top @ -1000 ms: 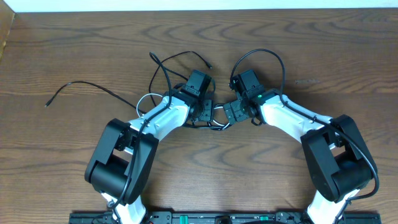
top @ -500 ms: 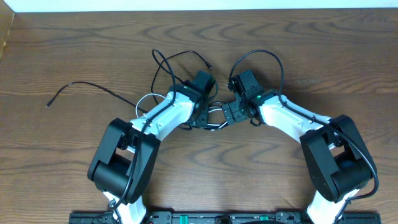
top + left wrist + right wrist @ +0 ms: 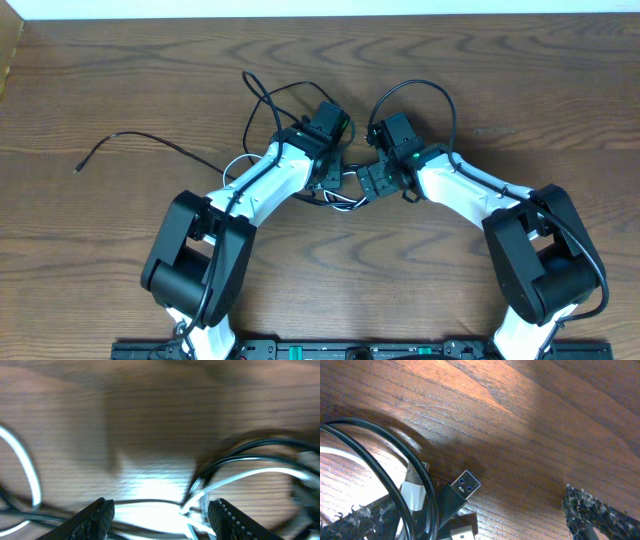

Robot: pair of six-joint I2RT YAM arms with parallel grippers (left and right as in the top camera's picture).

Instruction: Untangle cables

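Your left gripper (image 3: 162, 512) has its fingers spread apart, with a white cable (image 3: 240, 477) and dark strands lying loose between them on the wooden table (image 3: 120, 60), nothing pinched. Your right gripper (image 3: 475, 510) stands wide apart and empty, low over a black USB plug (image 3: 462, 487). From above, the cables (image 3: 338, 198) bunch mid-table between both grippers, and one black cable (image 3: 150, 140) trails off to the left.

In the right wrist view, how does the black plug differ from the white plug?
The black plug has a blue insert in its end; the white plug has a silver tip. The black plug points diagonally, the white plug nearly straight up. Both lie on the table.
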